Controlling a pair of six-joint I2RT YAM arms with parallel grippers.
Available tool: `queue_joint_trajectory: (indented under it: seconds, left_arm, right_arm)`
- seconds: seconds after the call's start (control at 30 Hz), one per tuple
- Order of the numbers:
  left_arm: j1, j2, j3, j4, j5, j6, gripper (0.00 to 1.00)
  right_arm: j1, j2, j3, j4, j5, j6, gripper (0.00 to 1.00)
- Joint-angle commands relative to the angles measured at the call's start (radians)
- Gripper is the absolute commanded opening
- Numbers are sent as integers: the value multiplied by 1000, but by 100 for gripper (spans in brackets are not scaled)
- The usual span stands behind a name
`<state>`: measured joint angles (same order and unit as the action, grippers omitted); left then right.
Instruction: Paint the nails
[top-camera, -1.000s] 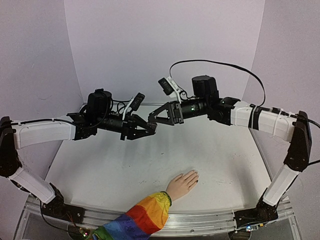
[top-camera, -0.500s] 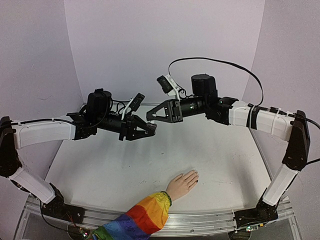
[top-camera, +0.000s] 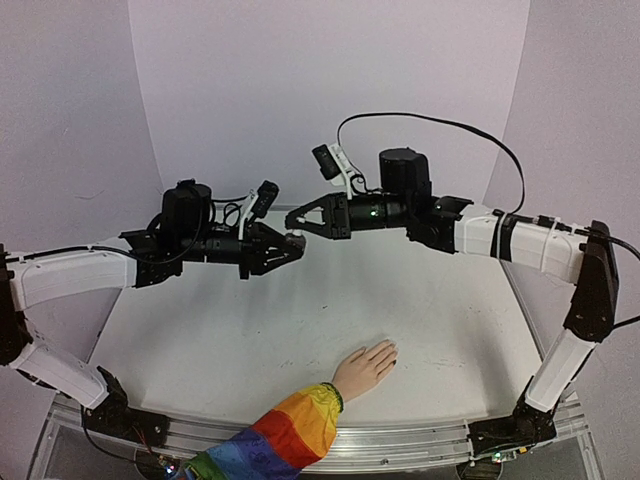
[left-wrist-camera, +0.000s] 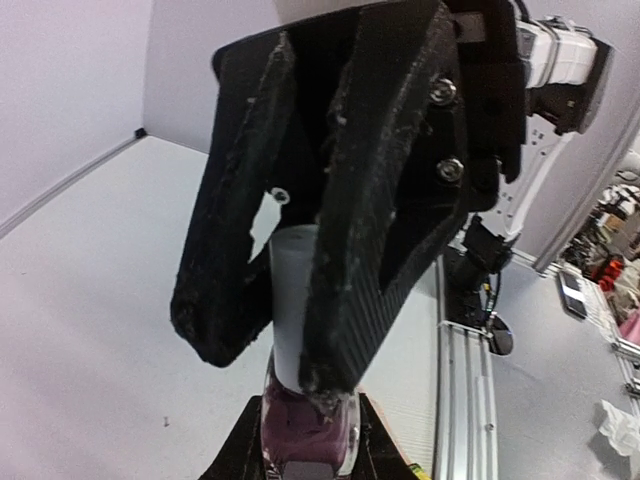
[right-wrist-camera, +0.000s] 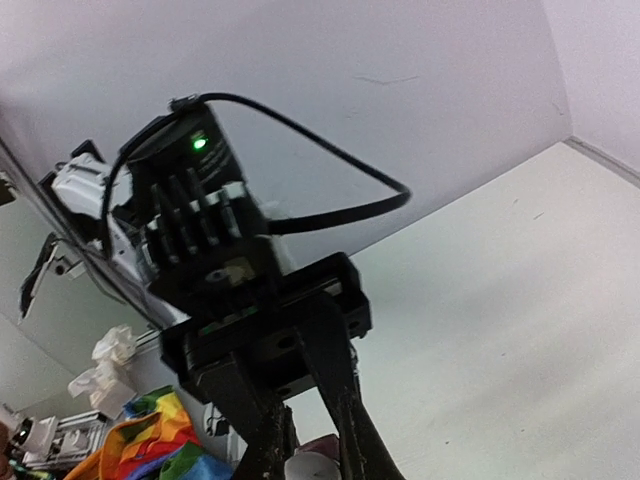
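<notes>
The pale mannequin hand (top-camera: 365, 366) lies palm down near the table's front edge, with a rainbow-striped sleeve (top-camera: 285, 432). Its tiny nails (top-camera: 392, 352) point right and away; one shows a dark polish spot (top-camera: 394, 363). High above the table's back, my left gripper (top-camera: 287, 245) is shut on the small polish bottle (left-wrist-camera: 305, 425), which holds dark purple polish. My right gripper (top-camera: 296, 224) meets it tip to tip and is shut on the bottle's pale cap (left-wrist-camera: 288, 290), which sits on the bottle's neck. The cap also shows in the right wrist view (right-wrist-camera: 312, 468). Both grippers are far from the hand.
The white table (top-camera: 250, 330) has lilac walls behind it and on both sides. A metal rail (top-camera: 420, 440) runs along the near edge. The rainbow sleeve also shows low in the right wrist view (right-wrist-camera: 150, 445). A black cable (top-camera: 440, 125) loops above the right arm.
Both grippers, still joined at the bottle, have shifted a little left and up. The right gripper has levelled out, and the left arm has drawn back to the left.
</notes>
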<state>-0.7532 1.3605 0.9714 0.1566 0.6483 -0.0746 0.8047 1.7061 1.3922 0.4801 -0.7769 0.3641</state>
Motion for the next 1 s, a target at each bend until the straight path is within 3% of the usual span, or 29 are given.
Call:
queue_joint_trajectory:
  seconds: [0.0, 0.07, 0.13, 0.23, 0.37, 0.47, 0.5, 0.63, 0.77, 0.87, 0.97]
  left_arm:
    - [18, -97, -18, 55, -358, 72, 0]
    - [18, -116, -27, 51, -427, 102, 0]
    - [18, -128, -31, 48, -468, 111, 0]
    - [17, -135, -36, 47, -483, 122, 0]
    - [14, -131, -32, 42, -467, 128, 0]
    - [11, -125, -28, 37, -456, 129, 0]
    - [11, -123, -27, 36, -455, 127, 0]
    - [9, -107, -20, 25, -444, 130, 0]
    - [9, -85, -8, 13, -424, 127, 0]
    - [9, -73, 2, 9, -359, 123, 0]
    - [11, -53, 21, 9, -191, 118, 0]
  right_arm:
    - [103, 44, 26, -94, 448, 58, 0]
    - [201, 107, 145, -258, 829, 118, 0]
    - [284, 178, 216, -338, 1022, 205, 0]
    - [355, 215, 257, -327, 1101, 277, 0]
    - [353, 191, 279, -301, 1095, 235, 0]
    - [303, 122, 228, -223, 959, 209, 0]
    - [284, 89, 194, -183, 916, 193, 4]
    - [223, -25, 120, -150, 813, 123, 39]
    - [139, -115, 44, -129, 618, 73, 65]
    - [68, -174, -30, -100, 435, 34, 79]
    - [0, -207, -80, -81, 268, 15, 82]
